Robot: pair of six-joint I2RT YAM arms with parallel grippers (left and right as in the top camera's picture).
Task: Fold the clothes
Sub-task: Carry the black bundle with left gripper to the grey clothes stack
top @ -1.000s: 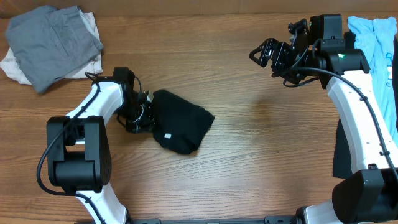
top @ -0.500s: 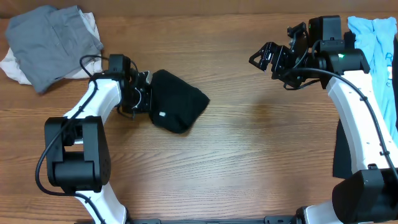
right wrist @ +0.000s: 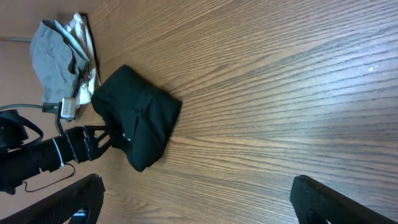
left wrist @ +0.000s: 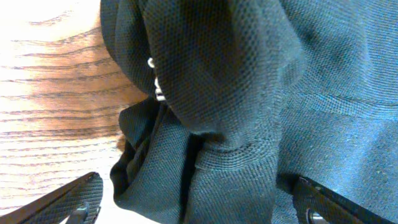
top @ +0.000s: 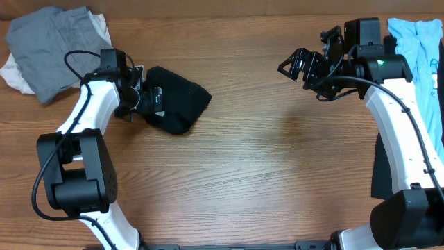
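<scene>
The black T-shirt [top: 177,104] lies in a folded bundle on the wooden table, left of centre. My left gripper [top: 143,101] sits at the bundle's left end. In the left wrist view its jaws stand wide apart, open, with the black fabric [left wrist: 249,93] bulging between the fingertips [left wrist: 78,196]. My right gripper [top: 300,66] hovers open over bare wood at the upper right, far from the bundle. The right wrist view shows the black T-shirt [right wrist: 137,118] in the distance and nothing between that gripper's fingers [right wrist: 74,196].
A folded grey piece [top: 59,45] rests on a white piece [top: 14,75] at the table's top left corner, close to the left arm. A light-blue shirt [top: 416,42] lies at the top right. A dark cloth [top: 381,167] hangs by the right arm's base.
The left arm dragged the black bundle up and left toward the grey pile, then its jaws opened. The right arm stayed still.
</scene>
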